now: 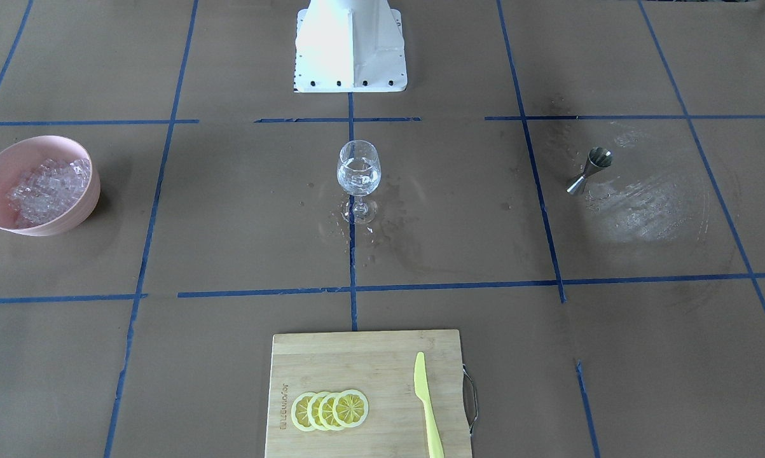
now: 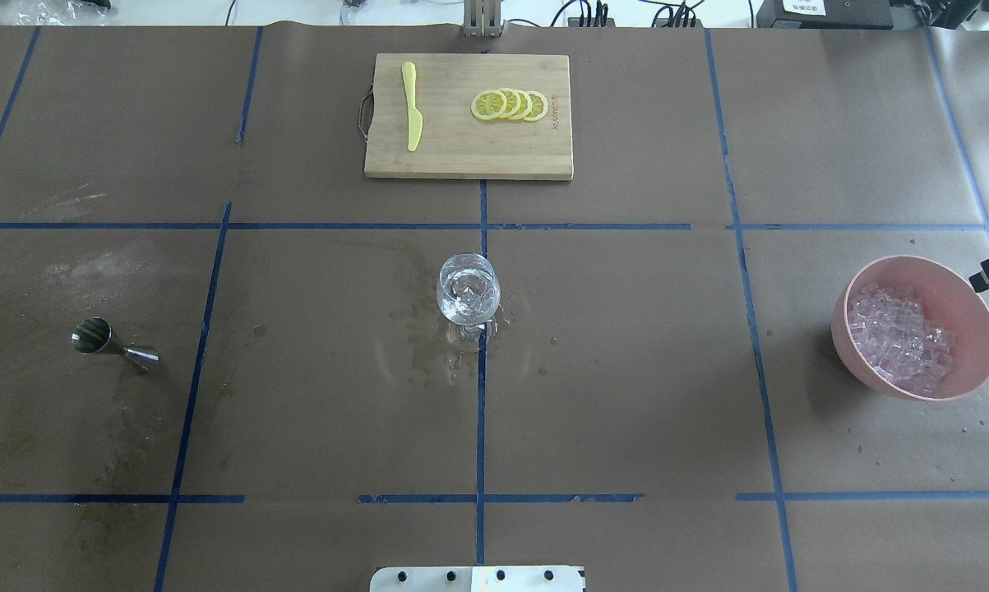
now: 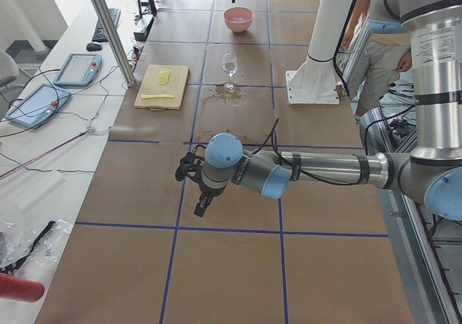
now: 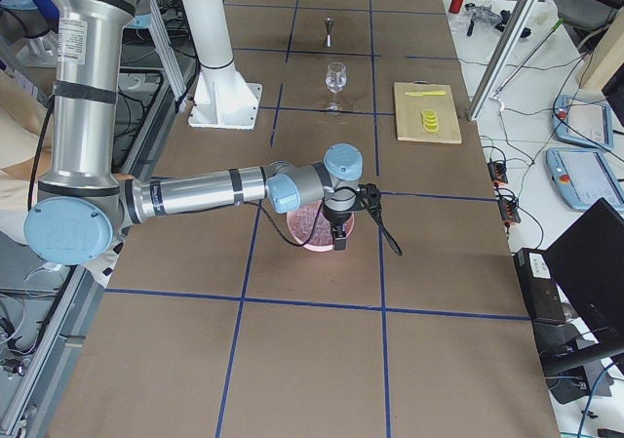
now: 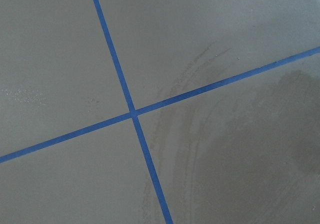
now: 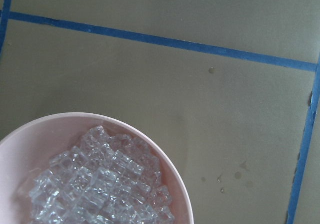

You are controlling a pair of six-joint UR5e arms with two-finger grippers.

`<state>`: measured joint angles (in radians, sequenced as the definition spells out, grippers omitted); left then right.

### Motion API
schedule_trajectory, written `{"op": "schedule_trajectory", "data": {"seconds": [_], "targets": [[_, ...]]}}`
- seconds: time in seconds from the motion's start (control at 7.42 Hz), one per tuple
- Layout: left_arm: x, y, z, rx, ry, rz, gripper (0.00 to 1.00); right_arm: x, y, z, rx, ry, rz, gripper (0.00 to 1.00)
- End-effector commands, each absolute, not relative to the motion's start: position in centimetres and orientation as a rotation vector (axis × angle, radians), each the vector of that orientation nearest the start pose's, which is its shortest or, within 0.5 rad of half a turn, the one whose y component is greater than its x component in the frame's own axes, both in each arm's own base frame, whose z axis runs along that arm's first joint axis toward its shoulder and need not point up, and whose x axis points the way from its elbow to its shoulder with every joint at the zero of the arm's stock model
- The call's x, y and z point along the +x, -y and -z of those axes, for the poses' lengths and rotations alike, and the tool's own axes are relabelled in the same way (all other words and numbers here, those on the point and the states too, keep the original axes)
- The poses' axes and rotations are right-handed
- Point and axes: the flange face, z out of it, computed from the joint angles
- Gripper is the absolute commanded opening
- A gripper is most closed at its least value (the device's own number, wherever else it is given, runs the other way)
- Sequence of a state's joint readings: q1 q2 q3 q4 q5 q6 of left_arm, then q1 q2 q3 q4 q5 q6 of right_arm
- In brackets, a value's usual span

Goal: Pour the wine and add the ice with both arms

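The ice is heaped in a pink bowl near the worktop's right edge. The right gripper is held just above the bowl's outer rim, pointing down. Only its black tip is seen from overhead, so whether it is open or closed cannot be told. In its wrist view the ice lies at the lower left.

The wine is held in a stemmed glass at the worktop's middle, well apart from both grippers, with wet patches around its foot.

The left gripper is hung over bare worktop near the left edge, above crossed blue tape. Its state cannot be told.
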<state>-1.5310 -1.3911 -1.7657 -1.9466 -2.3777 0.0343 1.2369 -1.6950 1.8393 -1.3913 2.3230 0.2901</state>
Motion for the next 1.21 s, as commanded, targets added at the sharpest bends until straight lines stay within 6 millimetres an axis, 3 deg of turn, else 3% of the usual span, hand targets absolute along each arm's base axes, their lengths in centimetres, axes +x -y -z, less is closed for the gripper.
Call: {"op": "schedule_trajectory", "data": {"seconds": [0.0,1.08], "targets": [[-4.4,43.69,-59.96,0.369,-0.798,-0.227,1.0,-9.13,45.71,-56.91,0.057,0.804,0.165,1.0],[-4.4,43.76,-59.57,0.375,-0.798,-0.227,1.0,-9.65,46.35,-57.2,0.052,0.802,0.169,1.0]]}}
